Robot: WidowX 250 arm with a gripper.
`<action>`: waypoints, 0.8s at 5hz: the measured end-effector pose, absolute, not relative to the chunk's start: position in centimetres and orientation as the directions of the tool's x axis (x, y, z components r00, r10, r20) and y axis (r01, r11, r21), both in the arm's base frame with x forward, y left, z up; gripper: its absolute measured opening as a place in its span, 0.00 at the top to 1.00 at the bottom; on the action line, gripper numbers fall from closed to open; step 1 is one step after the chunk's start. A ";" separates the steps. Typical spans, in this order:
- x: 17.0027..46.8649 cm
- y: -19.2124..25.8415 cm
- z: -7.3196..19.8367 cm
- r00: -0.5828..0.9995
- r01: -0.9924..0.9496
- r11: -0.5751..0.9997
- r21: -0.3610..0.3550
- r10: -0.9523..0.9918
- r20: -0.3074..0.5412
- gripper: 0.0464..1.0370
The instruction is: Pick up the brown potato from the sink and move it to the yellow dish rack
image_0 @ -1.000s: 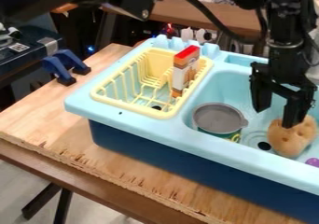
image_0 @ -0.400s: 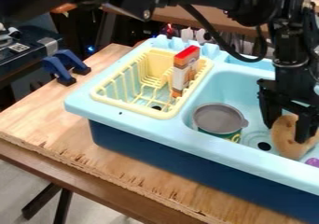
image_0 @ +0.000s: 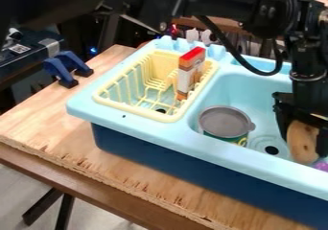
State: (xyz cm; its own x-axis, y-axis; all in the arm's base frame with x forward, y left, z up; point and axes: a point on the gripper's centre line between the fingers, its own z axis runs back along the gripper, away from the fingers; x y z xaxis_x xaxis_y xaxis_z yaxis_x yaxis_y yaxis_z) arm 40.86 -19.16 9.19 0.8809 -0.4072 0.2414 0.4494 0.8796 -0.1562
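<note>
The black gripper [image_0: 303,137] hangs down into the right basin of the light blue toy sink [image_0: 154,137], at the right side of the view. Directly below its body is a tan, potato-like object [image_0: 302,145] with dark spots, partly covered by the gripper. Whether the object is held or only touched, I cannot tell. A purple object [image_0: 322,166] lies at its lower right. To its left, a grey-topped can [image_0: 224,121] with a green side stands in the basin.
A yellow dish rack [image_0: 102,100] sits in the sink's left part, with an orange and white box [image_0: 190,74] with a red top upright in it. Blue clamps [image_0: 63,68] grip the far left edge of the wooden table [image_0: 96,169]. A dark drain hole [image_0: 272,150] shows between can and tan object.
The gripper has moved right and down onto the tan object. That object has shifted slightly right and shows a narrower outline. The can, rack and box stand as before.
</note>
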 end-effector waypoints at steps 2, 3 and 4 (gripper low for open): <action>41.0 -19.0 9.1 0.882 0.445 0.880 -0.165 -0.399 0.251 0.28; 40.8 -18.8 9.3 0.876 0.456 0.873 -0.174 -0.406 0.260 0.28; 40.7 -18.8 10.3 0.851 0.493 0.858 -0.141 -0.442 0.283 0.31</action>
State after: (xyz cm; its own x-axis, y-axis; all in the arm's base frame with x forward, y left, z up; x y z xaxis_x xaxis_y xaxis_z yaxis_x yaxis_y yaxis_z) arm 40.65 -18.76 10.27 0.8511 -0.4424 0.2826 0.4931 0.8584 -0.1412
